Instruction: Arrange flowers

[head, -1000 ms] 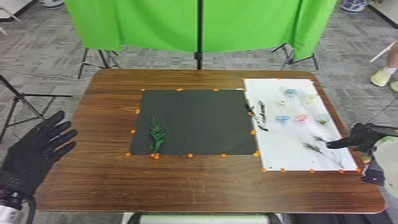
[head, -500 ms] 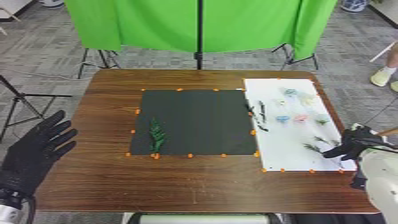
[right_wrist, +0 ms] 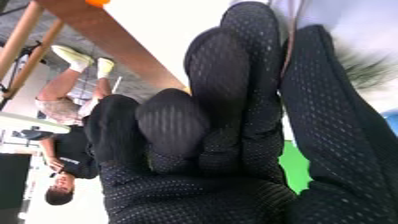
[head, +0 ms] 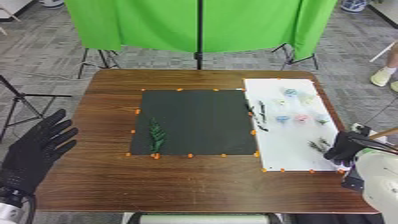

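The right hand (head: 342,150) is over the near right part of the white sheet (head: 293,157), beside a grey-green sprig (head: 318,146). Within the right wrist view, the right hand (right_wrist: 218,110) pinches a thin brown stem (right_wrist: 292,37) between thumb and fingers; blurred green needles (right_wrist: 364,70) lie past the thumb. Blue (head: 290,92) and pink (head: 301,118) flowers, pale blooms (head: 309,100), a small green sprig (head: 322,121) and dark twigs (head: 261,115) rest on the sheet. A green leafy branch (head: 156,135) lies on the black mat (head: 200,120). The left hand (head: 37,145) is open, left of the table.
Orange markers (head: 190,155) line the mat and sheet on the brown table (head: 195,185). Behind the table hangs a green cloth (head: 151,25) on a black stand (head: 200,62).
The right hand has moved nearer and slightly left, its fingers closing on the stem. The sprig's tips have shifted slightly and bunched closer together. The left hand has kept still.
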